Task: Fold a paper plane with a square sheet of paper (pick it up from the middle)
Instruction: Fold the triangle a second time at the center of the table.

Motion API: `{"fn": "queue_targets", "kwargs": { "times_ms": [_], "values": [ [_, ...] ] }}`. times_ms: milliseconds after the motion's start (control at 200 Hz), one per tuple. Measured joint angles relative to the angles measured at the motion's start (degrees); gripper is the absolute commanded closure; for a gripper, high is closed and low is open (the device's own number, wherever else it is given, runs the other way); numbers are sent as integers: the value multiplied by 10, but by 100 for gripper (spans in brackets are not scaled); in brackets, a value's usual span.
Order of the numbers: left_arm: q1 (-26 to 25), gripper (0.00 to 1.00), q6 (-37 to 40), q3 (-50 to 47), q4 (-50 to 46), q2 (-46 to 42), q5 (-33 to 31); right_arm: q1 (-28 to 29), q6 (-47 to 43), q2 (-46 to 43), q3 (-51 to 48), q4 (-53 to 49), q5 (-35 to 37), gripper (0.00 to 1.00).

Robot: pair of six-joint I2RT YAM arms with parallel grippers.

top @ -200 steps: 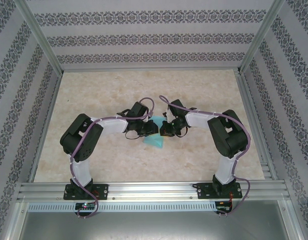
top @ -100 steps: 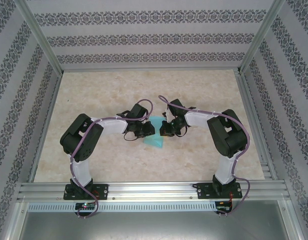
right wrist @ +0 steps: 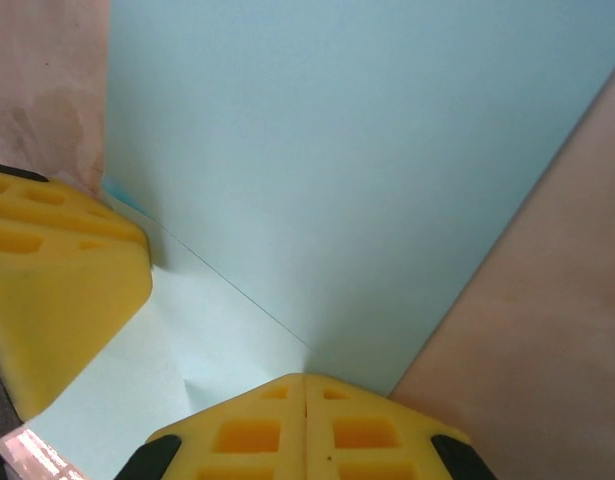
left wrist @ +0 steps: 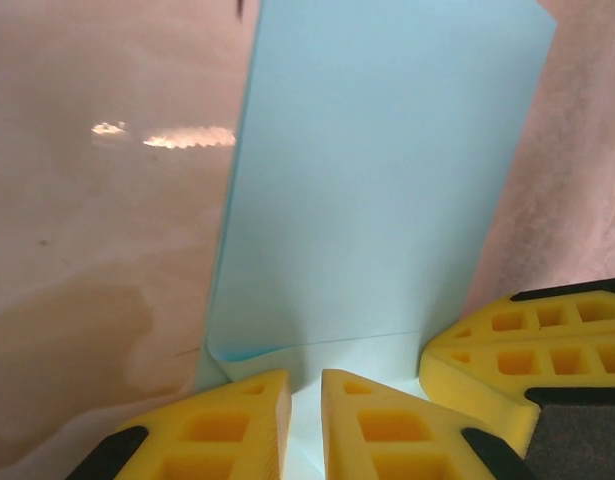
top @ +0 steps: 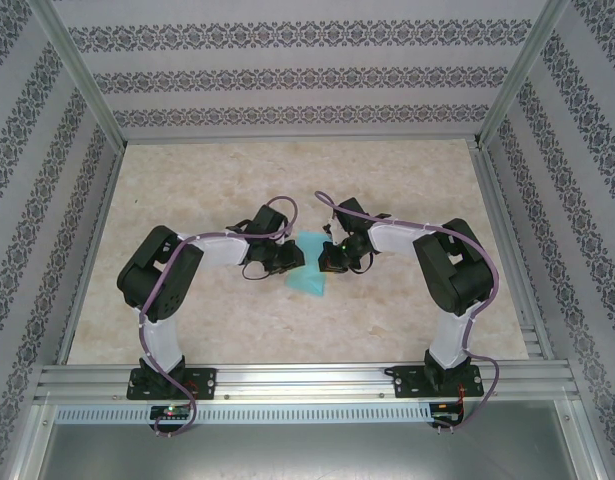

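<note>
**Where the square sheet of paper [top: 310,272] lies, my two grippers meet**

Though it is creased, the sheet rests on the middle of the marbled table [top: 407,180]. Its darker pointed end faces my bases and its paler part faces away.

From my left wrist, a crease [left wrist: 317,343] runs across the sheet just ahead of my fingertips, and a broad pale-blue panel stretches beyond it. My left gripper [left wrist: 305,375] stands over the near flap. Its fingers are a narrow slit apart with pale paper showing in the slit; whether they nip the paper I cannot tell.

My right gripper [right wrist: 305,378] has its fingers pressed flat together, tips touching the sheet where the crease ends. Whether any paper is caught between them I cannot tell.

Each gripper crowds the other. One right finger [left wrist: 517,350] sits just beside my left fingers at the end of the crease. In the right wrist view, one left finger [right wrist: 57,270] sits at the sheet's edge.

Around them are the table, a metal frame rail [top: 307,378] at the near edge, and patterned walls [top: 287,75].

Against a second ago, my left gripper has drawn back to the left, so more of the pale part shows between the two grippers. My right gripper has barely shifted, and the sheet's pointed end lies where it lay.
</note>
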Motion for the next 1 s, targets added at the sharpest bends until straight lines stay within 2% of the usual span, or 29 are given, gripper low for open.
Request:
{"fn": "queue_targets", "kwargs": {
  "times_ms": [340, 644, 999],
  "values": [
    [26, 81, 6, 31, -29, 14, -5, 1, -2, 0, 0, 0, 0, 95],
    [28, 81, 37, 68, -71, 26, -15, 1, -2, 0, 0, 0, 0, 95],
    [16, 84, 59, 66, -65, -30, 8, 1, -2, 0, -1, 2, 0, 95]
  ]
}}
